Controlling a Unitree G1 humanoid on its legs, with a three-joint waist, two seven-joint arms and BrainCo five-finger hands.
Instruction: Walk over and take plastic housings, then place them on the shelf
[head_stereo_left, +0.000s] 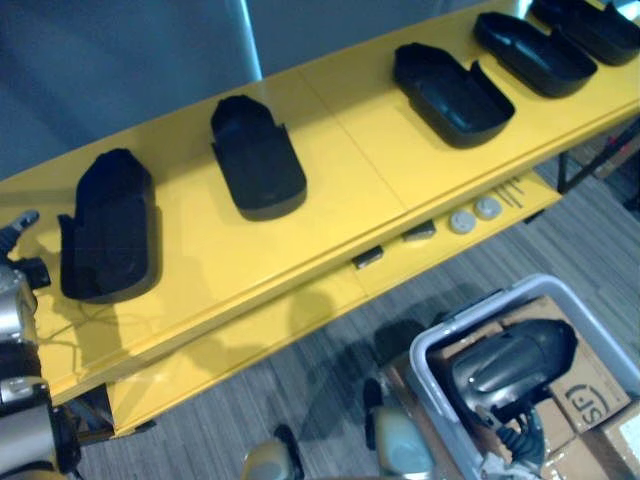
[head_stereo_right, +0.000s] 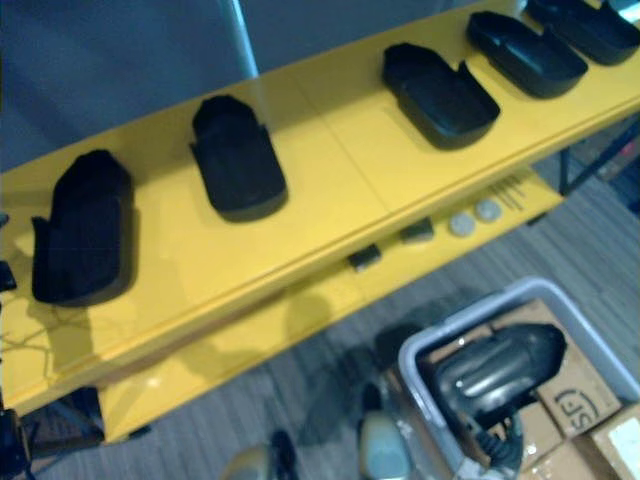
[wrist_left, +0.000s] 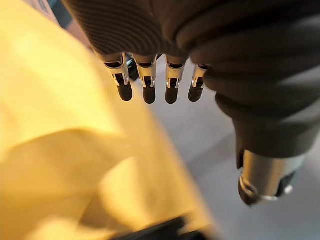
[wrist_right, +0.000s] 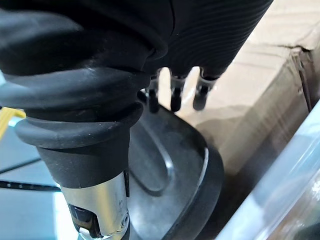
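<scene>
Right wrist view has the right hand (wrist_right: 174, 95) hanging over a dark housing (wrist_right: 170, 165). Its fingers (wrist_right: 200, 100) are straight and side by side, not wrapped round anything. The housing lies hollow side down under the palm, between the fingertips and the thumb, and whether the tips touch its rim I cannot tell. A cardboard box (wrist_right: 260, 75) stands just beyond the fingertips. From the left eye view, that housing sits on cardboard inside a pale bin (head_stereo_left: 430, 350) on the floor, in front of the yellow shelf (head_stereo_left: 350, 170). A row of housings (head_stereo_left: 257, 158) already lies along the shelf's top board, spaced apart. The left hand (head_stereo_left: 15, 240) is up by the end of the shelf, beside the end housing (head_stereo_left: 108, 228) and apart from it. In its own wrist view its fingers (wrist_left: 171, 92) point straight out, close together and holding nothing, with the yellow board running alongside them.
</scene>
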